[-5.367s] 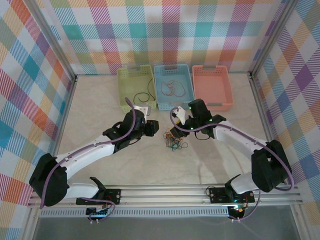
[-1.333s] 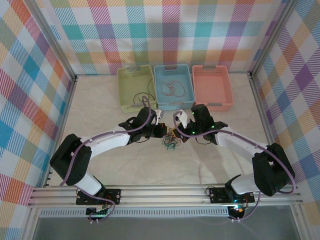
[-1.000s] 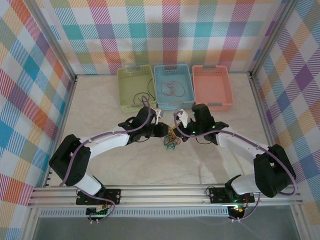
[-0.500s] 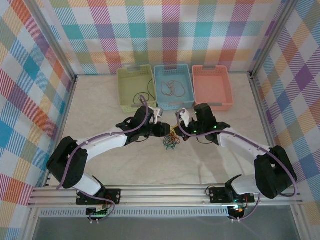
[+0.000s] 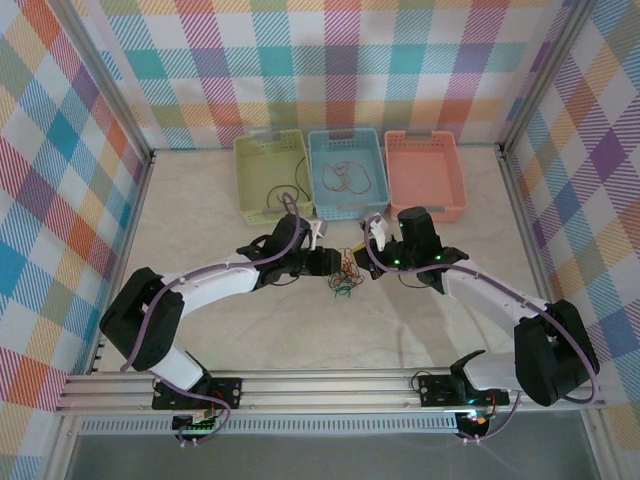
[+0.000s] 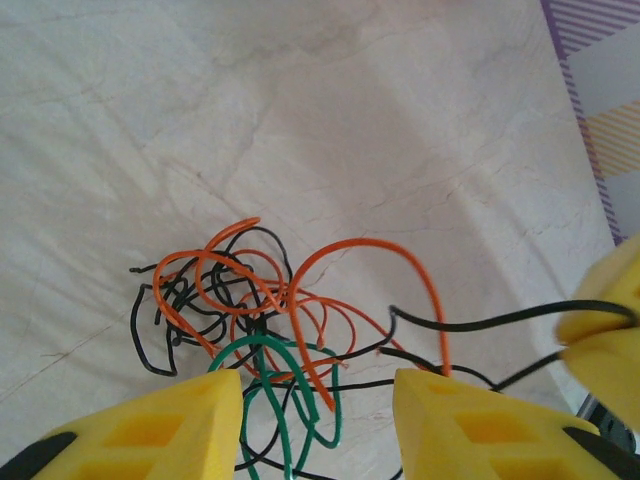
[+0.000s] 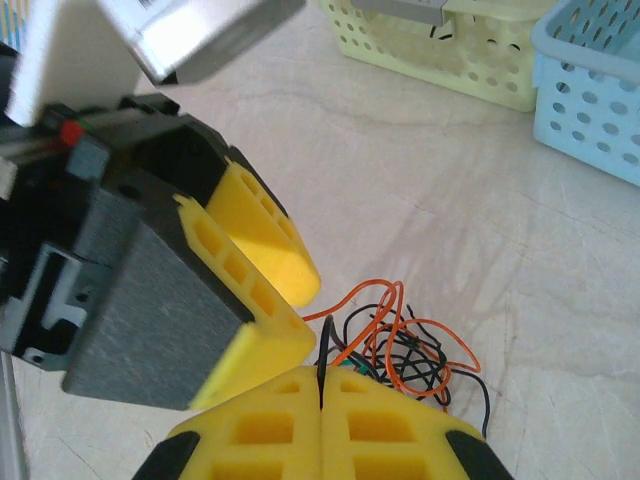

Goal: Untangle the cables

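My right tool [image 7: 322, 386] is clamped shut on one thin black wire [image 7: 322, 358]. My left tool [image 6: 315, 400] stands moderately wide over the tangle of red-orange, green and black wire cables [image 6: 250, 300], lying mid pale stone-patterned tabletop [image 6: 300, 120]. I'd close left on the green loop [image 6: 265, 342] to anchor the knot, then draw the right away slowly, watching for snags.

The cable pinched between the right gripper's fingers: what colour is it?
The cable is black, clearest in the right wrist view.

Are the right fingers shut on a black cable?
Yes, the right fingers are pressed together, and a black cable comes out of the seam between them.
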